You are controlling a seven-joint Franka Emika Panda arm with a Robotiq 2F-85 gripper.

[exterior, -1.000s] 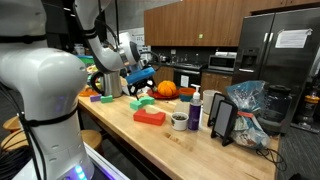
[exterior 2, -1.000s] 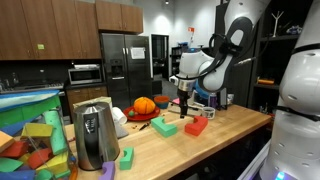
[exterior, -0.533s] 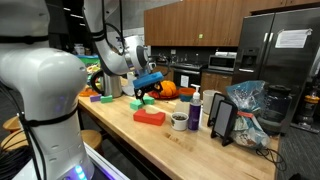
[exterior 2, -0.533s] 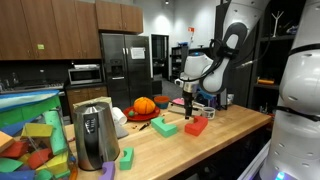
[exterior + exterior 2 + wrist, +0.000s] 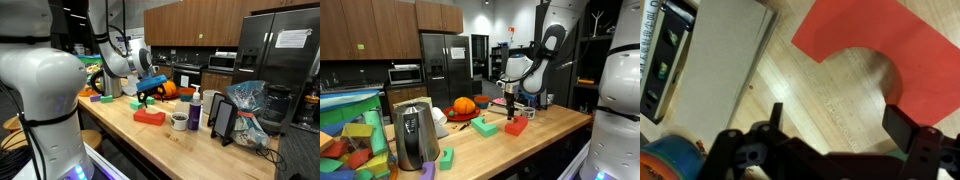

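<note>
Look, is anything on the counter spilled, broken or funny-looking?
Nothing looks spilled or broken. The red block has a round bite out of one edge, but the curve is smooth, so it was probably made that way. The gripper hangs open close to it. A plastic bag at the end of the counter is crumpled.

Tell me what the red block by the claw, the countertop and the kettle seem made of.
Red block: probably foam or painted wood; flat matte colour, no glare.
Countertop: wood, satin finish; grain lines and plank seams show.
Kettle: brushed metal, likely stainless steel; grey sheen with soft reflections.
</note>
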